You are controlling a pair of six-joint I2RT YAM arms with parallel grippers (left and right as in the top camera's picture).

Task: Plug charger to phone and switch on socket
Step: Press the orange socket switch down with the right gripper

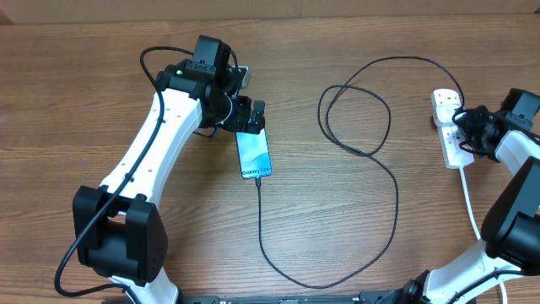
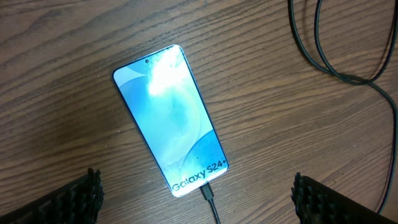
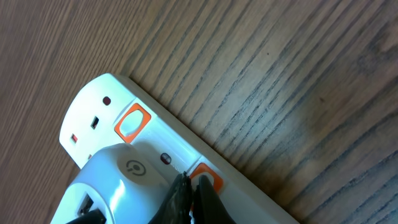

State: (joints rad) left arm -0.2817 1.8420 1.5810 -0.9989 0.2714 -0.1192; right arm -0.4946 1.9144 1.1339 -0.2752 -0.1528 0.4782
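Well, everything turns on the socket [image 3: 158,127] now, and the right gripper [image 3: 189,193] is right on top of it. Its claw is pinched to a narrow point with nothing in it, and the tip sits at the edge of the second orange switch [image 3: 208,177], touching it or as good as. The other switch [image 3: 132,122] lies further toward the strip's rounded end and is left alone. A white adapter [image 3: 118,180] sits in the strip just beside the claw. Seen from above, the strip's long axis runs away from the robot, and the claw comes at it from the side.

Well to the left of the socket lies the phone [image 2: 171,118], screen lit, with the connector [image 2: 208,193] of the charger [image 1: 392,181] seated in its bottom edge. The left gripper [image 1: 251,116] hangs over the phone's far end, its claw spread wide and empty.

By my reckoning the plugging is done. What remains is a short push down on that switch, and the right arm is far nearer.
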